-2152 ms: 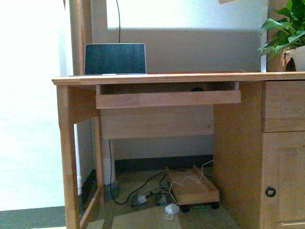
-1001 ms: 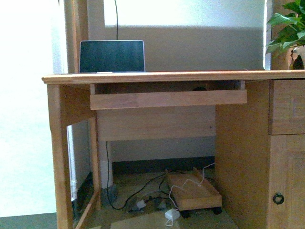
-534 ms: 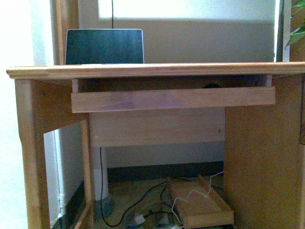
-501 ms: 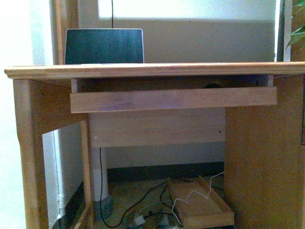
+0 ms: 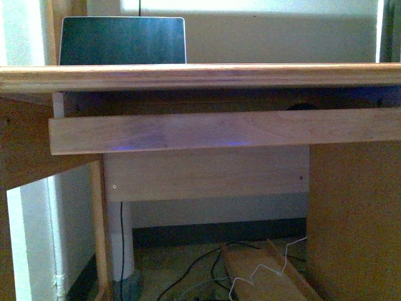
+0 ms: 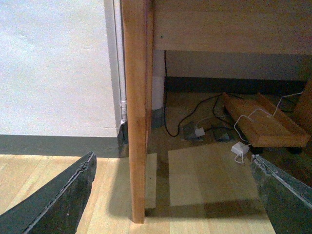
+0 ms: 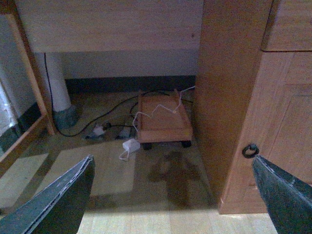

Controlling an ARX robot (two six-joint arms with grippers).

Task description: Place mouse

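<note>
Neither of my arms shows in the front view; from the wrists, my left pincer [image 6: 173, 161] is spread wide with nothing between its two dark fingers [image 6: 53, 200]; my right pincer [image 7: 173, 161] is spread the same way, empty, both hanging above the floor in front of the desk.

The mouse [image 5: 302, 106] shows only as a dark dome in the narrow slot under the desk top [image 5: 200, 76], behind the tray's front board [image 5: 219, 132], toward the right end; I cannot tell what it rests on.

That slot is tight: the desk top's edge runs across above it and the front board closes it off below. One laptop [image 5: 122, 41] stands on the desk top toward the left, screen dark. Under the tray is the back panel [image 5: 207, 172], then open leg room down to the floor.

On the left that room is bounded by one slim desk leg [image 6: 136, 112], just ahead of my left pincer, with white wall beyond; on the right by the solid side panel [image 7: 229, 97] and a cupboard door with one ring pull [image 7: 250, 150].

On the floor lies one low wooden trolley [image 7: 163, 119] on wheels, a white cord trailing over it; one white adapter [image 7: 130, 145] sits just beside its near corner; several dark cables [image 7: 97, 124] loop toward a white pipe [image 7: 56, 92] at the back wall; the floorboards nearest me are bare.
</note>
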